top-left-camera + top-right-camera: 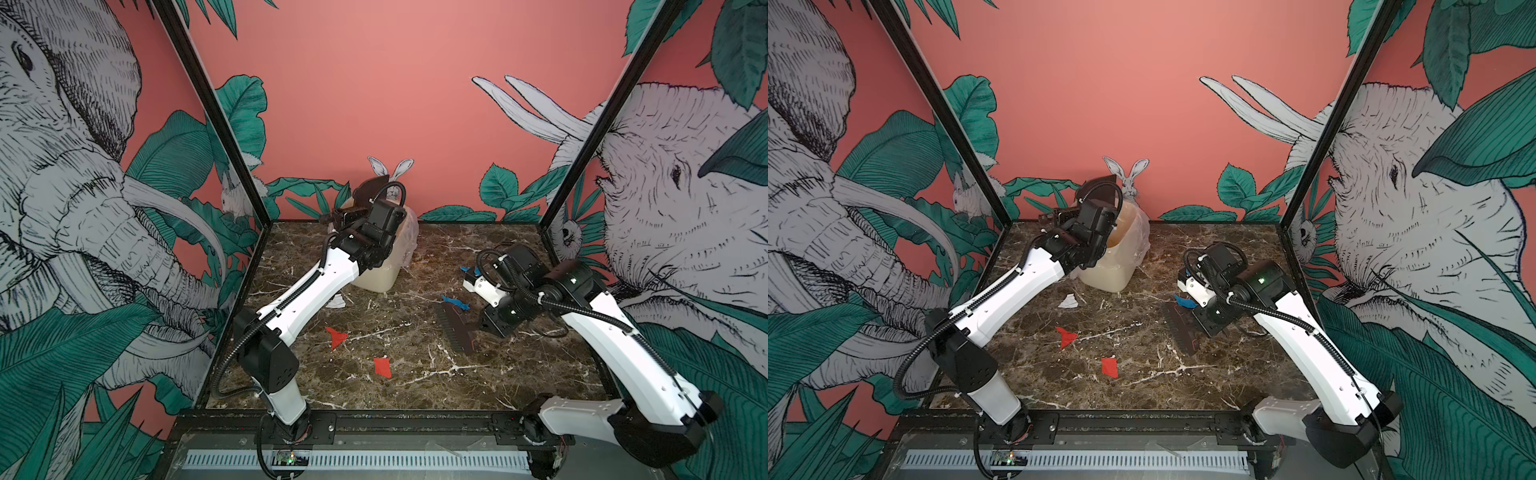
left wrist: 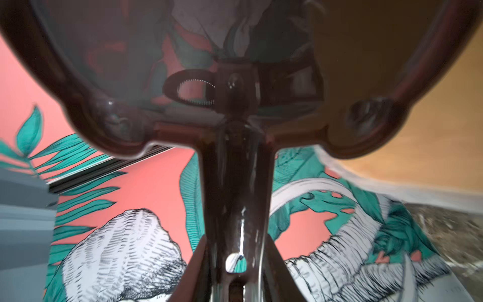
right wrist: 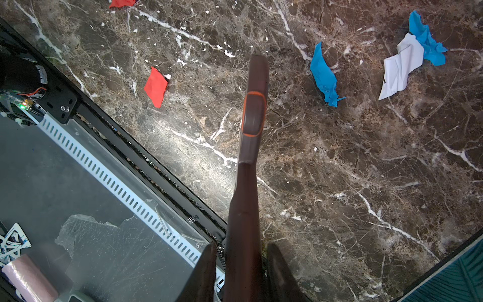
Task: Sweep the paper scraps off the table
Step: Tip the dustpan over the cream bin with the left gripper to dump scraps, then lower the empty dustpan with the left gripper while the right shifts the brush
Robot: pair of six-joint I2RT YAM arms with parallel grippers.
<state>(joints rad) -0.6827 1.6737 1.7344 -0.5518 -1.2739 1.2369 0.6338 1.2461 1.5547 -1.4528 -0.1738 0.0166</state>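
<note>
Paper scraps lie on the dark marble table [image 1: 457,386]: two red [image 1: 336,336] [image 1: 382,368], two white [image 1: 336,302], and two blue [image 1: 455,302] near the brush. The right wrist view shows red [image 3: 156,86], blue [image 3: 324,75], and a white piece [image 3: 400,68] against another blue one. My left gripper [image 1: 365,208] [image 2: 236,277] is shut on the handle of a dark brown dustpan [image 1: 372,191] [image 2: 183,65], held tilted above the bin. My right gripper [image 1: 488,326] [image 3: 243,272] is shut on the handle of a dark brush [image 1: 457,332] [image 3: 248,183], its bristles low over the table.
A translucent beige bin [image 1: 374,266] [image 1: 1113,257] with a plastic liner stands at the back of the table, partly hidden by the left arm. A black frame [image 1: 415,415] edges the table, with upright posts at the back corners. Patterned walls close in three sides.
</note>
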